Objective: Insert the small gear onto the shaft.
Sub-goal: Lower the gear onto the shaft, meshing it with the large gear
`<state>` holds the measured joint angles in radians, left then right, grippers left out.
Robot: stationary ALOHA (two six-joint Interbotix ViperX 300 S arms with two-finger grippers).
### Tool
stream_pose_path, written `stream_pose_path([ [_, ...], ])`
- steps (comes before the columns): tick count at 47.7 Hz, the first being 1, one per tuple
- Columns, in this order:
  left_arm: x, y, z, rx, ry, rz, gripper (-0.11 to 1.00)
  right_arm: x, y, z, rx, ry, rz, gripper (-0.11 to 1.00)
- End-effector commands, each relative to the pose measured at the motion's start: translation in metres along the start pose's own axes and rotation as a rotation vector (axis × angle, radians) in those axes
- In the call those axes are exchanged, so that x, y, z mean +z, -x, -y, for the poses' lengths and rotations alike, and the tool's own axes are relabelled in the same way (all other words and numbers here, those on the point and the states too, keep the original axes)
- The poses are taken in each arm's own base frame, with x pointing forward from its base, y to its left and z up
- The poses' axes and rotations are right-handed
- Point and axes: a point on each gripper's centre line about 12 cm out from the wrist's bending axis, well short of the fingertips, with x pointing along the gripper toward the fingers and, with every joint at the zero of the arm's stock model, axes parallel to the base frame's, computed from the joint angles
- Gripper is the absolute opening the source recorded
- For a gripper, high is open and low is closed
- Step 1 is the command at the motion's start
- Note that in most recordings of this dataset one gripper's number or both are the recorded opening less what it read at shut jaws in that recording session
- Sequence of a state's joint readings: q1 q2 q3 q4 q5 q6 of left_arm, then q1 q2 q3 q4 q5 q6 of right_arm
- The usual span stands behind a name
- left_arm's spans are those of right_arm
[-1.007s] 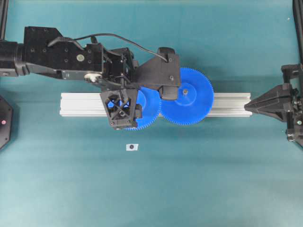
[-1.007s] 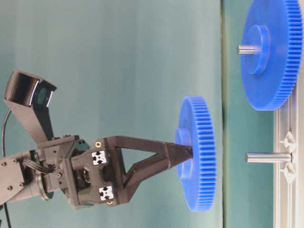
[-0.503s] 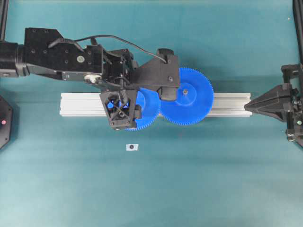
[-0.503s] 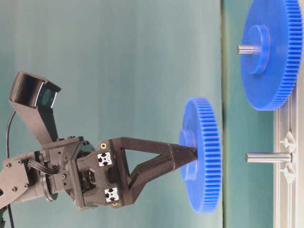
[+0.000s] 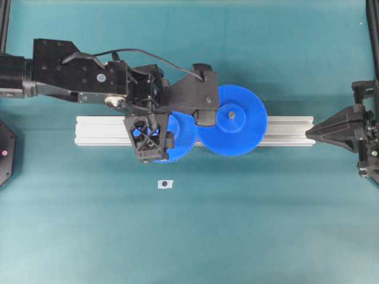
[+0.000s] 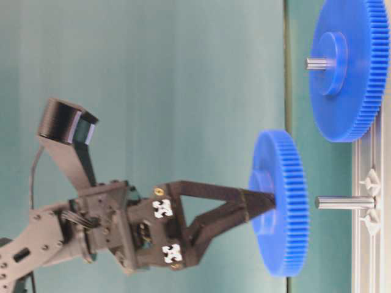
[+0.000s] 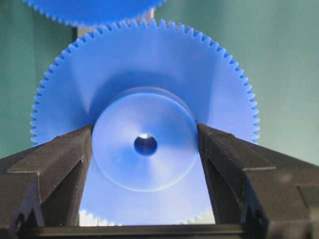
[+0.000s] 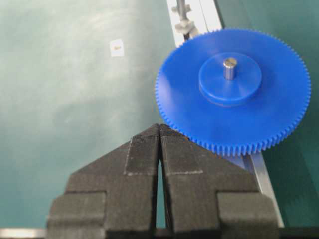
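The left gripper [image 7: 144, 142] holds the small gear [image 7: 144, 99] by its round hub.

Its two black fingers [image 7: 55, 164] press on both sides of the hub, so they are clamped on the gear. You can see the dark hole in the middle of the hub. In the table-level view the small gear [image 6: 280, 204] is in the air, with its flat face turned to the shaft [image 6: 345, 202]. The gear is near the tip of the shaft but not on it. The shaft sticks out of the silver rail [image 5: 284, 131]. The big gear [image 5: 232, 121] sits on another pin on the same rail, just beside the small gear. The right gripper [image 8: 159, 144] is well apart at the end of the rail, its fingers pressed together with nothing between them. A small white tag [image 5: 164, 184] lies on the green table [image 5: 237, 236].
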<state>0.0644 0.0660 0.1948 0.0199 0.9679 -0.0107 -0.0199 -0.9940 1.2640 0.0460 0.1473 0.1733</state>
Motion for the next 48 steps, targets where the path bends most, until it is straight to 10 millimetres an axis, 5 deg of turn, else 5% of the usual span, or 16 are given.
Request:
stream_pose_path([
  [1,0.004,0.016,-0.003,0.005,0.006,0.06,0.7,0.005,0.0,-0.001,0.002,-0.01,0.015,0.04],
  [48,-0.009,-0.02,-0.01,0.01,0.019,0.093,0.7,0.006,0.0,-0.001,0.002,-0.017,0.014,0.04],
])
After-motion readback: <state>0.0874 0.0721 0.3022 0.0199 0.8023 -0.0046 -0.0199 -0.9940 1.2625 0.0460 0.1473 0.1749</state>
